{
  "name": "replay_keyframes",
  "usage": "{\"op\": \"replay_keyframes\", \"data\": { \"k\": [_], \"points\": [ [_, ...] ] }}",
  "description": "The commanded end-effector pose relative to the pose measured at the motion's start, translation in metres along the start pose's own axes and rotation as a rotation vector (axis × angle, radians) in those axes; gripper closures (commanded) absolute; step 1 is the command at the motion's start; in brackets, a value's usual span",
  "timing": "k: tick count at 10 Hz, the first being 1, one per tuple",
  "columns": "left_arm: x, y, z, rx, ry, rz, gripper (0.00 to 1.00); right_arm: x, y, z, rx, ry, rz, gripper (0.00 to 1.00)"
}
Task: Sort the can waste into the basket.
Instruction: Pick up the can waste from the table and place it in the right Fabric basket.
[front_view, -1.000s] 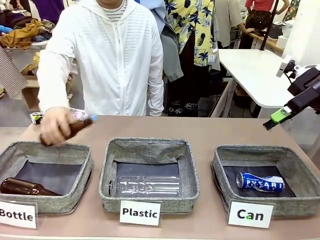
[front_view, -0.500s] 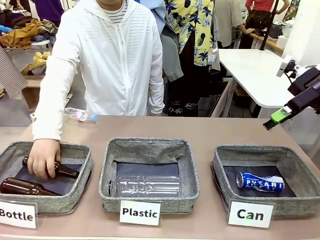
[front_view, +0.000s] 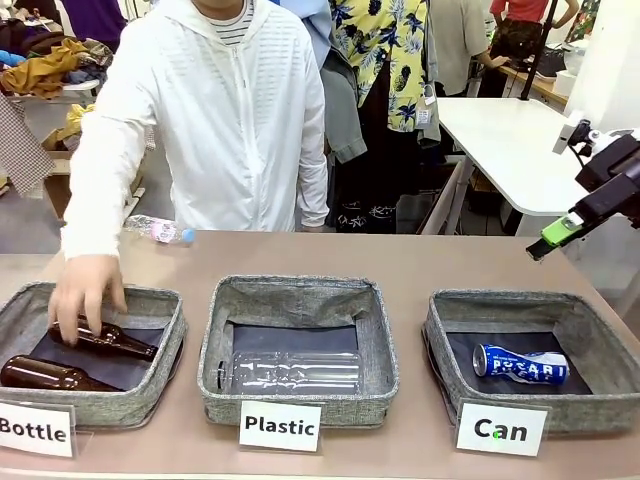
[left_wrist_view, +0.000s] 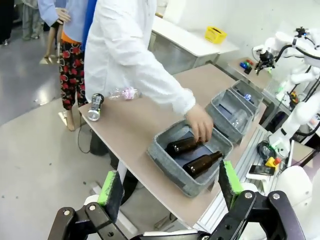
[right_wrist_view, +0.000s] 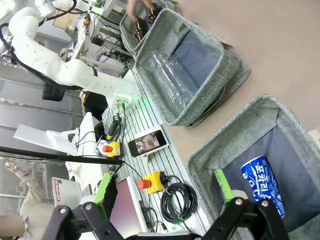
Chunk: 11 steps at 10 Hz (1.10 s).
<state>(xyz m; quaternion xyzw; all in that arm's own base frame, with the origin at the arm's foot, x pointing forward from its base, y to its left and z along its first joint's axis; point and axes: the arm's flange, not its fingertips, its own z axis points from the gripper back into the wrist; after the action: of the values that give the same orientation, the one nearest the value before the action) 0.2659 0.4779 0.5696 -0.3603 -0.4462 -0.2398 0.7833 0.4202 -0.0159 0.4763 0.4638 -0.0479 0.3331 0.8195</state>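
Three grey baskets stand in a row on the bench (front_view: 420, 262). One blue can (front_view: 520, 364) lies in the Can basket (front_view: 590, 410). One dark can (left_wrist_view: 95, 107) lies at the bench's far edge, near a clear bottle (left_wrist_view: 122, 93). Two brown bottles (front_view: 110, 340) lie in the Bottle basket (front_view: 150, 395), a person's hand (front_view: 85, 295) on one. The left jaws and right jaws stand spread, holding nothing.

tan table (front_view: 420, 258) under three grey baskets (front_view: 590, 410), label cards (front_view: 280, 426), plastic bottle (front_view: 158, 231)

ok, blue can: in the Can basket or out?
In. The blue can lies on its side on the dark floor of the basket behind the Can card.
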Motion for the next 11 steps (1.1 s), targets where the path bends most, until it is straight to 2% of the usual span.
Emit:
{"op": "replay_keyframes", "data": {
  "k": [1,3,5,6,7,9,11],
  "points": [
    [0.017,-0.002,-0.019,-0.008,0.051,-0.047,0.00,-0.002,-0.001,-0.002,-0.012,-0.006,0.021,0.00],
    [0.051,0.009,-0.066,-0.044,0.202,-0.075,0.00,-0.002,-0.001,-0.002,-0.012,-0.006,0.021,0.00],
    [0.087,0.030,-0.155,-0.031,0.387,-0.105,0.00,-0.002,-0.001,-0.002,-0.012,-0.006,0.021,0.00],
    [0.100,0.039,-0.196,0.026,0.466,-0.132,0.00,-0.002,-0.001,-0.002,-0.012,-0.006,0.021,0.00],
    [0.109,0.043,-0.234,0.019,0.539,-0.201,0.00,-0.002,-0.001,-0.002,-0.012,-0.006,0.021,0.00],
    [0.112,0.050,-0.305,0.073,0.671,-0.314,0.00,-0.002,-0.001,-0.002,-0.012,-0.006,0.021,0.00],
    [0.107,0.063,-0.360,0.024,0.832,-0.420,0.00,-0.002,-0.001,-0.002,-0.012,-0.006,0.021,0.00]
  ]
}}
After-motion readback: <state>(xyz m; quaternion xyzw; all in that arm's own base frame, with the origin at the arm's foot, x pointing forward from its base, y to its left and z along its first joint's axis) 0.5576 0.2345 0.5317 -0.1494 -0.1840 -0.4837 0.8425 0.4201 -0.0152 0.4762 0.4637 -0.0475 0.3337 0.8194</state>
